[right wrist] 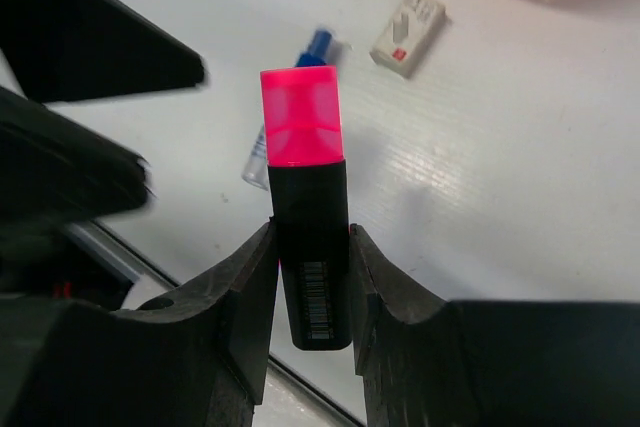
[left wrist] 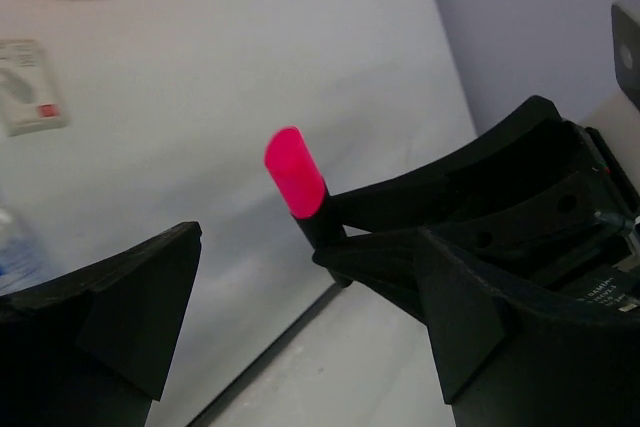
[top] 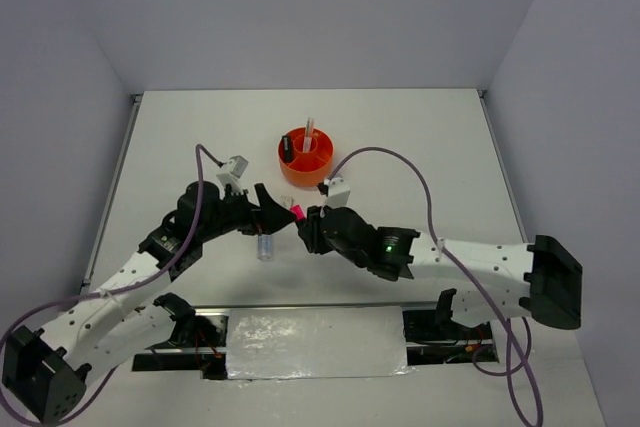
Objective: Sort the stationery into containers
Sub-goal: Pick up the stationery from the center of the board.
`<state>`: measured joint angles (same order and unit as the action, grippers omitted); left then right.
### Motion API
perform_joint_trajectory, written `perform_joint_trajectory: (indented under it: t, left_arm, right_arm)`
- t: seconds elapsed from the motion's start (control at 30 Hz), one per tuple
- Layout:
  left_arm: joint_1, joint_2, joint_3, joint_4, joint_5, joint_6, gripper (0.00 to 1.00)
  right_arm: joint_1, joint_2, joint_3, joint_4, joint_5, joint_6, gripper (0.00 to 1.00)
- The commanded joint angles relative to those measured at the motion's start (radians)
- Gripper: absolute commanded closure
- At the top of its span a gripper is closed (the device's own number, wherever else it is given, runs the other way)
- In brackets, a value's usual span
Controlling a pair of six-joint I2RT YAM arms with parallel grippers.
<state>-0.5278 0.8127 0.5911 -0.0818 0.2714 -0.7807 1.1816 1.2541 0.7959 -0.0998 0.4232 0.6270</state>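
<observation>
Right gripper (right wrist: 310, 237) jaws clamped on black body of pink-black highlighter (right wrist: 303, 137), pink cap up, held clear of table (top: 180, 137). Left gripper (top: 269, 209) just beside it, jaws wide apart, holding nothing. Blue-capped white marker (top: 265, 246) lying on table under both grippers. Small white block (right wrist: 408, 19) near orange organiser (top: 292, 171). Organiser well beyond grippers; white pen (top: 309, 130) upright in central tube.
</observation>
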Motion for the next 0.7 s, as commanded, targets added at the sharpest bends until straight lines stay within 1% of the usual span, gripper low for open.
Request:
perform_joint_trajectory:
  t: [0.0, 0.07, 0.13, 0.2, 0.23, 0.33, 0.43, 0.5, 0.53, 0.57, 0.6, 0.63, 0.67]
  left_arm:
    - [-0.090, 0.043, 0.053, 0.221, 0.006, -0.121, 0.01]
    - [-0.132, 0.091, 0.070, 0.234, -0.020, -0.130, 0.01]
    - [-0.149, 0.129, 0.084, 0.255, -0.031, -0.140, 0.02]
    - [-0.162, 0.144, 0.088, 0.277, -0.037, -0.147, 0.05]
    - [-0.166, 0.160, 0.087, 0.286, -0.043, -0.150, 0.09]
    - [-0.170, 0.186, 0.087, 0.298, -0.050, -0.154, 0.12]
    - [-0.170, 0.201, 0.084, 0.312, -0.061, -0.147, 0.19]
    - [-0.170, 0.209, 0.091, 0.324, -0.069, -0.135, 0.27]
    - [-0.170, 0.216, 0.096, 0.327, -0.077, -0.129, 0.32]
    - [-0.170, 0.223, 0.101, 0.323, -0.083, -0.118, 0.49]
    - [-0.170, 0.230, 0.113, 0.323, -0.084, -0.114, 0.64]
    - [-0.170, 0.238, 0.119, 0.323, -0.083, -0.108, 0.84]
    - [-0.170, 0.244, 0.124, 0.326, -0.078, -0.095, 0.91]
  right_arm:
    - [0.009, -0.100, -0.020, 0.071, 0.048, -0.044, 0.75]
    - [0.010, -0.146, -0.023, 0.089, 0.039, -0.058, 0.74]
    - [0.009, -0.174, -0.018, 0.089, 0.038, -0.070, 0.75]
    - [0.010, -0.189, -0.012, 0.075, 0.049, -0.073, 0.75]
    - [0.010, -0.208, -0.014, 0.072, 0.049, -0.073, 0.75]
    - [0.013, -0.249, -0.034, 0.089, 0.042, -0.078, 0.74]
    - [0.013, -0.274, -0.058, 0.097, 0.022, -0.087, 0.74]
    - [0.013, -0.278, -0.072, 0.135, 0.009, -0.095, 0.74]
    - [0.013, -0.277, -0.086, 0.143, 0.003, -0.098, 0.73]
    - [0.013, -0.275, -0.092, 0.153, -0.007, -0.101, 0.72]
    - [0.013, -0.269, -0.099, 0.156, -0.011, -0.101, 0.71]
    - [0.015, -0.268, -0.103, 0.160, -0.014, -0.101, 0.70]
    - [0.013, -0.265, -0.107, 0.169, -0.020, -0.101, 0.65]
